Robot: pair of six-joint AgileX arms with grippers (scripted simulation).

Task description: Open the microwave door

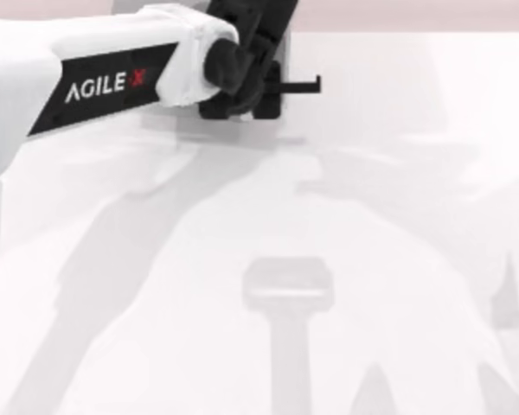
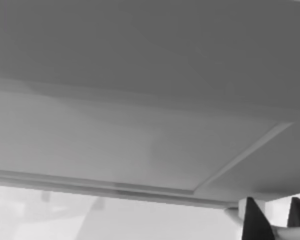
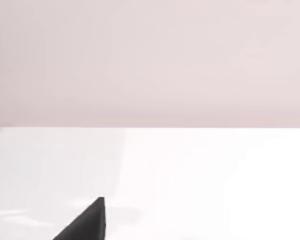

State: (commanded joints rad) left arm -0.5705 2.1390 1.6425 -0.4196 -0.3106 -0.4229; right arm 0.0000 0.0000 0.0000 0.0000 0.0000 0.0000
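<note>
**Grey door filling the left wrist view, no cavity showing yet**

Grey panel is taking up nearly the whole left wrist view: you are looking at the microwave door [image 2: 140, 150] from very close, with its framed window running at a slant across the picture. No dark inner cavity is showing in any view, so I am judging the door as shut or barely cracked. The swing itself is looking like work left to do, though the pictures are not settling that.

From above, the door is sitting at the far middle of the tabletop [image 1: 372, 259]. It is almost wholly hidden there under the wrist of your left arm [image 1: 112, 82].

Your left arm is reaching in from the left side of the tabletop, its forearm lying nearly level and its wrist bending down over the door's place. The left pincer [image 2: 275, 225] is sitting right at the door's edge, just beside a pale piece [image 2: 233, 214] that I am taking for the handle. Whether the pincer is clamped on that piece or only standing around it, I cannot tell.

Your right arm is staying out of the top view. Its wrist camera is looking across the tabletop toward a pale wall [image 3: 150, 60], and its pincer's state I cannot tell either.
</note>
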